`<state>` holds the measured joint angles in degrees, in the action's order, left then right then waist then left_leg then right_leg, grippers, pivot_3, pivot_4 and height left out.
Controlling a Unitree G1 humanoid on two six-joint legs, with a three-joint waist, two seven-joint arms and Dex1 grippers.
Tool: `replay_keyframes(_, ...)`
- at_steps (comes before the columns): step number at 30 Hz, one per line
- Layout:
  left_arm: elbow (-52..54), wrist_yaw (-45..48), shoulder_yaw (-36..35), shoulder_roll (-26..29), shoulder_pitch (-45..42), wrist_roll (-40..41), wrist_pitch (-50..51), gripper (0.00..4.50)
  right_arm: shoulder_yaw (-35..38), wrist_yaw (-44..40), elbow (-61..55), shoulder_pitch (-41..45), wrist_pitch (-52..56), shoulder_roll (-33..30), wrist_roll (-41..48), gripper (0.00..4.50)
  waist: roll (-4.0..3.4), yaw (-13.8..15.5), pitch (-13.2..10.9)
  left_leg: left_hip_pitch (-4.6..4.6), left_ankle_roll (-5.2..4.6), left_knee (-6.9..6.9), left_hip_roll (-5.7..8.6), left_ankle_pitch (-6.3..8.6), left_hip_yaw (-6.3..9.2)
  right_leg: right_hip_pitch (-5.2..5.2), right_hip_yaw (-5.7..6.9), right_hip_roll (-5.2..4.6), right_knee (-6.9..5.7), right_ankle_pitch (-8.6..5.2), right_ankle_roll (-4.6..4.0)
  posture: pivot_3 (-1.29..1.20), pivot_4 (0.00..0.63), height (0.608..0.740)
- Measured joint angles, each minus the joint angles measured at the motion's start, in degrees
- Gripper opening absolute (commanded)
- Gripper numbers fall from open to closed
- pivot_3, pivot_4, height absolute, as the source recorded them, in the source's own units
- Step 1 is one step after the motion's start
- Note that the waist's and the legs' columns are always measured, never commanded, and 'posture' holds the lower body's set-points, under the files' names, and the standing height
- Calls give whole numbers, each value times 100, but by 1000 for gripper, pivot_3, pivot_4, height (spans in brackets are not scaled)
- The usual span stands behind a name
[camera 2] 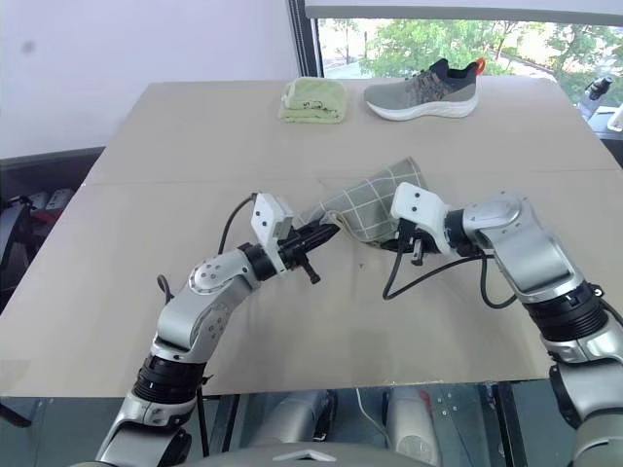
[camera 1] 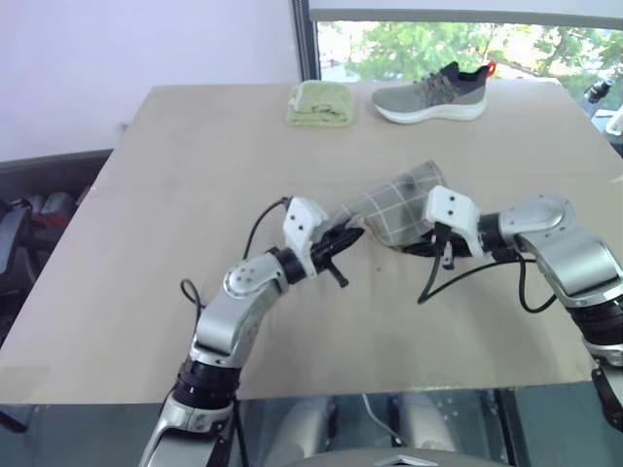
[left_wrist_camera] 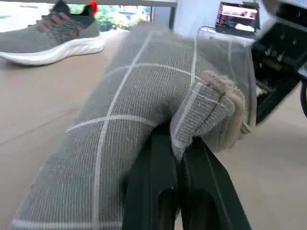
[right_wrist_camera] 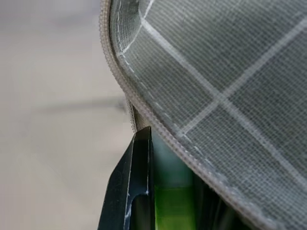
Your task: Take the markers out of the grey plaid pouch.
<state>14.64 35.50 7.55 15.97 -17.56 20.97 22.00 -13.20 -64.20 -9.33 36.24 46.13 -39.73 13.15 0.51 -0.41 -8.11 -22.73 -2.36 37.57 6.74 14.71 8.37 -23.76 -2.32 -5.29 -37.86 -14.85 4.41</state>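
Observation:
The grey plaid pouch (camera 1: 394, 209) hangs above the table, stretched between my two grippers. My left gripper (camera 1: 348, 236) is shut on a folded corner of the pouch (left_wrist_camera: 134, 110), its fingers (left_wrist_camera: 153, 182) pinching the fabric. My right gripper (camera 1: 411, 247) is at the pouch's other end, by the zipper edge (right_wrist_camera: 144, 110). In the right wrist view a light green marker (right_wrist_camera: 172, 206) sits between its fingers (right_wrist_camera: 136, 182), just inside the pouch mouth, and the gripper is shut on it. The second finger and the rest of the markers are hidden by the fabric.
A grey sneaker (camera 1: 433, 92) and a folded yellow-green cloth (camera 1: 319, 102) lie at the far edge of the tan table (camera 1: 195, 195). A window is behind them. Cables loop from both wrists over the tabletop.

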Motion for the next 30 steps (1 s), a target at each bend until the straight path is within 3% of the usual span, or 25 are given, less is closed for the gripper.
replay_keyframes(1, 21, -35, -30, -9, -1, 3, 0, 0, 118, 1, 85, -2, 248, 103, 186, 380, 0, 2, 0, 0, 0, 0, 0, 0, 0, 0, 0, 0, 0, 0, 0, 0, 150, 740)
replay_keyframes(2, 65, -133, -62, -68, -1, 3, 0, 0, 586, 3, 377, -7, 1249, 431, 918, 380, 0, 11, 0, 0, 0, 1, 0, 0, 1, 2, 1, 0, 1, 0, 0, 0, 150, 740)
replay_keyframes(4, 65, -156, -62, -61, 0, -16, -4, 0, 779, 47, 438, 2, 1578, 535, 1116, 380, 0, 19, 0, -2, 0, 0, 0, 0, 2, -1, 1, -1, 0, 0, 0, 0, 150, 740)
replay_keyframes(8, 240, -225, 168, -116, 157, -206, -192, 0, 2144, 1309, 1205, 544, 3517, 1940, 1621, 380, 0, -47, 1, 7, 0, -7, -6, 0, -7, -3, -10, 4, -10, 1, -2, 0, 150, 740)
replay_keyframes(13, 278, -252, 142, 52, 260, -392, -383, 0, 3088, 2252, 1630, 1118, 4605, 2653, 1892, 380, -2, -28, 1, 1, 0, -9, 1, 0, -5, -8, -7, 1, -7, 1, -3, 0, 150, 740)
replay_keyframes(16, 340, -159, 223, 91, 372, -395, -384, 0, 3177, 2261, 1436, 1075, 4600, 2472, 2104, 380, -4, 5, 0, -9, -1, -8, 11, 0, -1, -9, 1, -8, -1, 1, -2, 0, 150, 740)
replay_keyframes(23, -85, -339, 176, 21, 203, -525, -407, 0, 2590, 1062, 139, 323, 4210, 1204, 3213, 380, -5, -52, 0, -1, -3, -6, 2, 1, -6, -10, 6, -8, -11, 1, -1, 0, 150, 740)
replay_keyframes(30, -422, -492, 36, -33, 157, -604, -489, 0, 1200, 293, -58, -201, 2648, 7, 2789, 380, -5, -22, 0, 0, -3, -2, 5, 1, -7, -4, 8, -12, -5, 1, -1, 0, 150, 740)
